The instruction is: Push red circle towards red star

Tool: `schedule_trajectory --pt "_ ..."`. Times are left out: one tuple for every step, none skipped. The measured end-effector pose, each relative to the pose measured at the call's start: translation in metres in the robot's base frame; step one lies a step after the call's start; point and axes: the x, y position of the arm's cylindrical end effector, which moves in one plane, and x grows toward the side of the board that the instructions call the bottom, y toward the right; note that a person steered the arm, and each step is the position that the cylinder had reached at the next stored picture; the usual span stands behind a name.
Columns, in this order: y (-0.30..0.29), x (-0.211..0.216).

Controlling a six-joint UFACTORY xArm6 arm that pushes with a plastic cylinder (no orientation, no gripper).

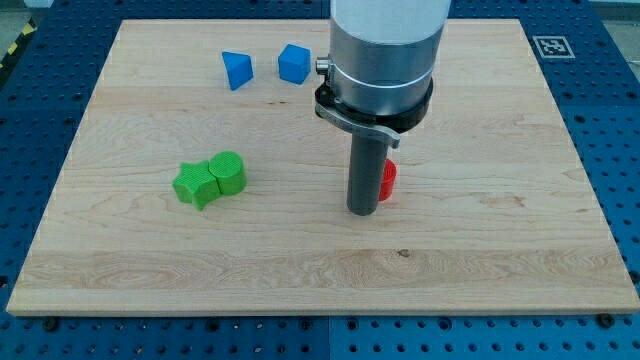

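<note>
My tip point(362, 211) rests on the board just left of the red circle point(388, 180), which shows only as a red sliver past the rod's right side. The tip looks to be touching it. The red star is hidden behind the arm's wide body, as are the yellow blocks near the view's top.
A green star point(195, 185) and a green cylinder point(229, 172) sit together at the view's left. A blue triangle point(237, 70) and a blue cube point(293, 63) lie near the top. The wooden board point(500, 230) ends in blue perforated table on all sides.
</note>
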Motion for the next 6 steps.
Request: schedule_trajectory --pt "0.018 0.010" --pt "0.029 0.011" --pt "0.029 0.009" --pt "0.027 -0.005" --pt "0.027 -0.023" --pt "0.027 -0.041"
